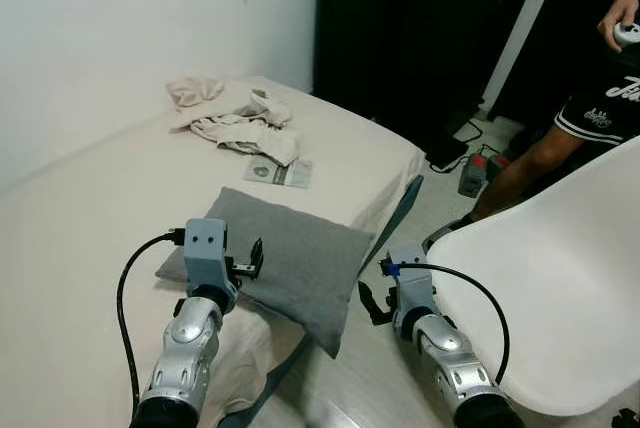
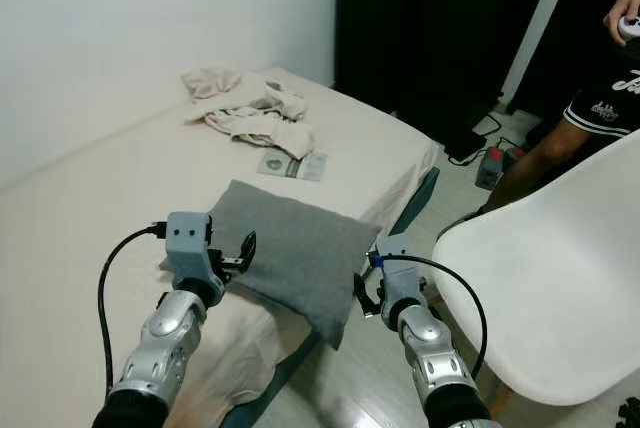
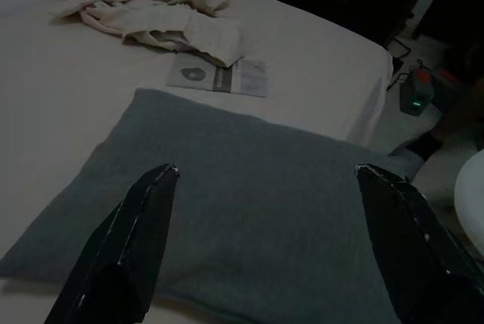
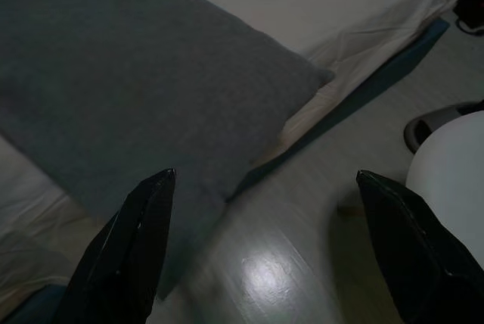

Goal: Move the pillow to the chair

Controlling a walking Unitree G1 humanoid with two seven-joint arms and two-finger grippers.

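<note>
- The grey pillow [image 1: 290,263] lies at the centre of the frame on the bed [image 1: 90,218], one corner hanging off the edge — not yet lifted.
- Left gripper [image 1: 250,260], fingers spread, sits at the pillow's left edge, grasping nothing.
- Right gripper [image 1: 372,300], also spread and empty, hovers just right of the overhanging corner.
- The white chair [image 1: 560,278] waits at lower right — grasp, lift and transfer all remain.

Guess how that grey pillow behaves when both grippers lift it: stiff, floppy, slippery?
Probably floppy: the grey pillow looks soft, and its corner droops over the edge of the bed, so it may sag between the left gripper and right gripper. Likely light for its size. The cloth cover looks matte, so slipping seems unlikely.
</note>
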